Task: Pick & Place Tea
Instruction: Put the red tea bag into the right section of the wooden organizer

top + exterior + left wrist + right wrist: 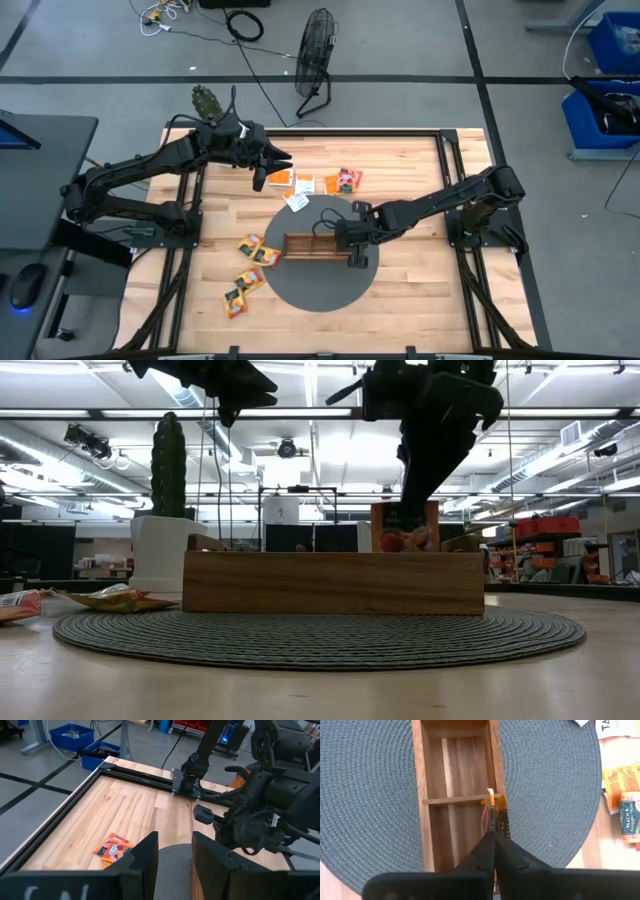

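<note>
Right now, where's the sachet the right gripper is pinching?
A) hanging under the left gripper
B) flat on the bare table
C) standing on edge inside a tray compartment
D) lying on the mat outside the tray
C: the right gripper is shut on an orange sachet standing on edge inside the wooden tray, against its wall beside the divider.

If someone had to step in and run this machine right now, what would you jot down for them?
Right tool: shut on an orange tea sachet, holding it on edge inside the wooden tray, against one wall by a divider.
Left tool: part open, empty, hovering over the table's far side near the loose sachets there.
Tea: a cluster beyond the grey round mat; more sachets lie at the mat's left edge.
Done: one sachet nearly placed; the other compartments seen from the right wrist look empty.
Left: release this sachet, then bring the rest.
</note>
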`<action>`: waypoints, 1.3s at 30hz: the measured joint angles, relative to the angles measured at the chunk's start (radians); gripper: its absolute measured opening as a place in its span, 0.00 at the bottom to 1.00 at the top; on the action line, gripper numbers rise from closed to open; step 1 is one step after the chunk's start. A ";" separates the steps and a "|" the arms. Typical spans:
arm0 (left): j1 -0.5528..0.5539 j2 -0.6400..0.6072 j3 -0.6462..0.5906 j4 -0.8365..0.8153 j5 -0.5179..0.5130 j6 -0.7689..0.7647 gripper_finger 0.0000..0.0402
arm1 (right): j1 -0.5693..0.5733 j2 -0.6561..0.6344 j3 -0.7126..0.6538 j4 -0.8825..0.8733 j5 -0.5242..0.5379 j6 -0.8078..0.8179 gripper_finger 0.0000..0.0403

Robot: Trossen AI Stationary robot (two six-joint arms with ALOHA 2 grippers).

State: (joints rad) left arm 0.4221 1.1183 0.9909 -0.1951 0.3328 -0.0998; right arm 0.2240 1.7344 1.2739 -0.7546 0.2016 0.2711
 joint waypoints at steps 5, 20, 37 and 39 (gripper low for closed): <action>0.000 0.000 0.000 0.000 0.000 -0.002 0.31 | -0.012 0.000 0.000 -0.008 0.000 -0.022 0.07; 0.000 0.000 0.000 0.000 0.000 -0.002 0.31 | -0.014 -0.031 0.022 -0.019 0.002 -0.024 0.32; 0.000 0.000 0.000 0.001 0.000 -0.025 0.31 | -0.193 -0.149 0.031 -0.042 0.149 -0.325 0.33; 0.000 0.000 0.000 0.001 0.000 -0.026 0.31 | -0.214 -0.150 0.013 -0.032 0.149 -0.351 0.33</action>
State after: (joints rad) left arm 0.4225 1.1183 0.9905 -0.1944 0.3328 -0.1259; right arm 0.0102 1.5848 1.2865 -0.7870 0.3508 -0.0798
